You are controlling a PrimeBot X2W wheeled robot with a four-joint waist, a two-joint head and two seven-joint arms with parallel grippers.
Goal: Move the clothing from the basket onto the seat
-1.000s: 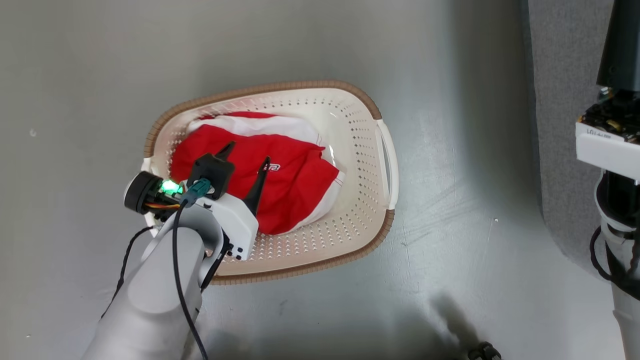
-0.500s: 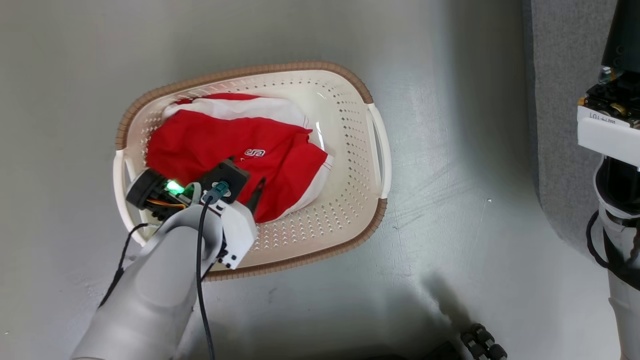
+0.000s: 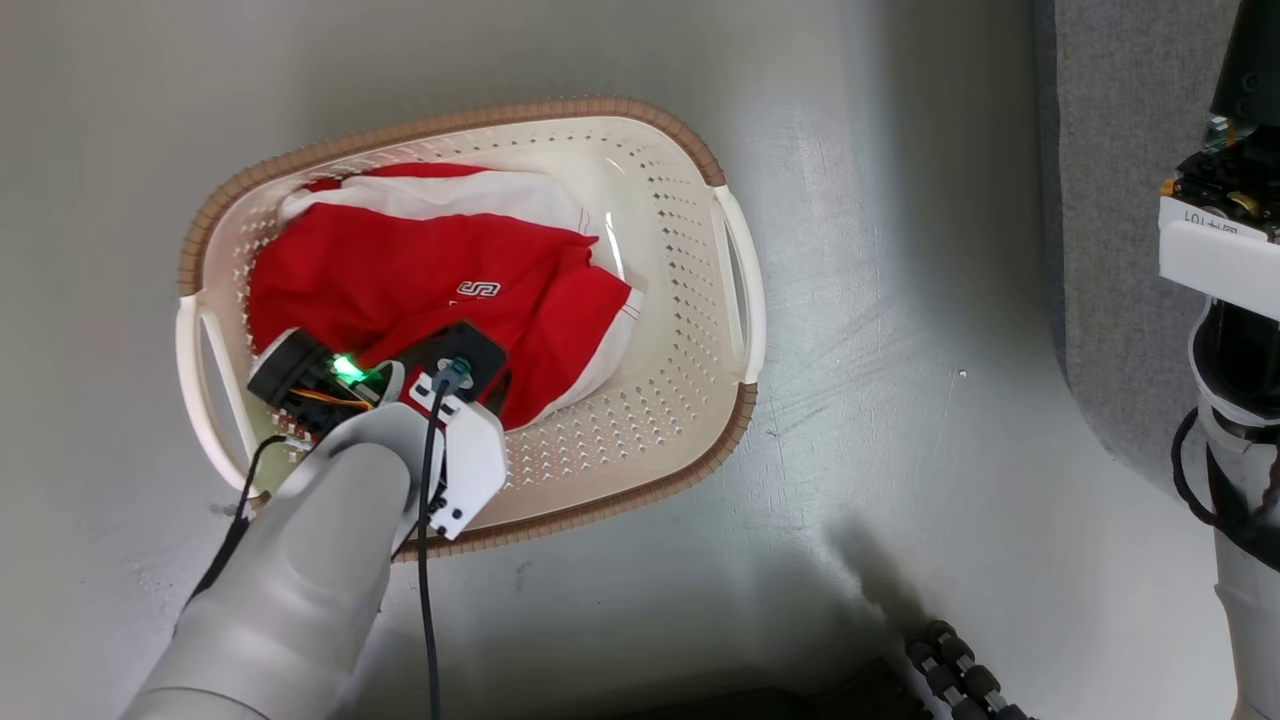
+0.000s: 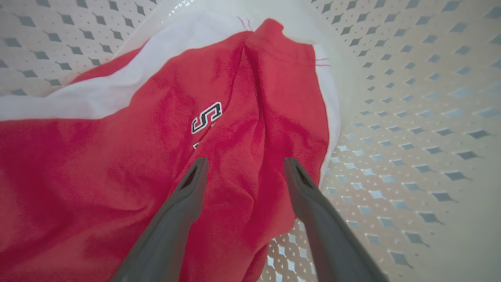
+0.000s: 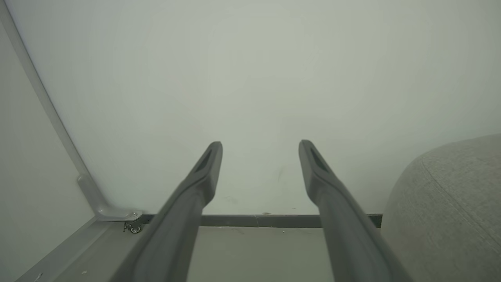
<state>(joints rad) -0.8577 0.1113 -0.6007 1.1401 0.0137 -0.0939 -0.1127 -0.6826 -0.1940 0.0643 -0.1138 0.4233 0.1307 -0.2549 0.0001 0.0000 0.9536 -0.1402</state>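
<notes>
Clothing: the red clothing (image 3: 400,280) with white trim lies bunched in the left and middle of the basket (image 3: 690,330); a small white logo (image 3: 478,290) faces up near the heap's centre.
Hard to tell: where one garment ends and another begins cannot be made out; the folds run together, and a white band shows along the heap's upper edge.
Left gripper: in the wrist view the left gripper (image 4: 245,161) has its fingers spread apart over the red cloth, with a raised fold between them; whether the tips touch the fabric cannot be told.
Hidden: in the head view the wrist housing (image 3: 460,450) and the pale forearm (image 3: 300,560) cover those fingers and the lower left of the heap; a green light (image 3: 347,368) glows on the wrist.
Right gripper: the right gripper (image 5: 260,144) hangs with fingers wide apart and nothing between them, facing a plain wall (image 5: 250,78).
Cut off: the right arm (image 3: 1220,260) is sliced by the right frame edge; a black ribbed object (image 3: 950,670) at the bottom edge is too partial to identify.
Seat: the grey seat (image 3: 1120,200) fills the upper right, well apart from the basket; its rounded edge appears lower right in the right wrist view.
Surface: a smooth, glossy grey floor (image 3: 900,250) bears the basket.
Room: a dark baseboard (image 5: 274,220) runs under the wall, and a small caster (image 5: 135,228) sits lower left.
</notes>
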